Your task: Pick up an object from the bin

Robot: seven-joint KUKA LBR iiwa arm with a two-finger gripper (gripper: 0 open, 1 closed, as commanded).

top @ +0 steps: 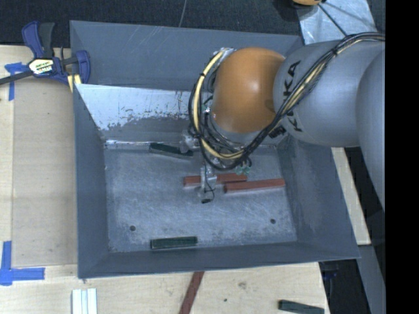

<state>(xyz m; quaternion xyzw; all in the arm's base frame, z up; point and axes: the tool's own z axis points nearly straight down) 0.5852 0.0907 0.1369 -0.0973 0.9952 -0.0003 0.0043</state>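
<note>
Reddish-brown flat bar (252,185) lies crosswise mid-bin (91,195), on floor, clear of walls. Looks stiff, thin, light. I judge best hold is across narrow width near middle, so it won't tip. Flat on metal, may slide.

My fingers (207,193) hang at bar's left part, pointing down — cannot tell their spread, nor whether they grip. My arm reaches in from right, orange wrist cover (242,90) above. Dark green bar (173,243) by front wall, well apart.
</note>
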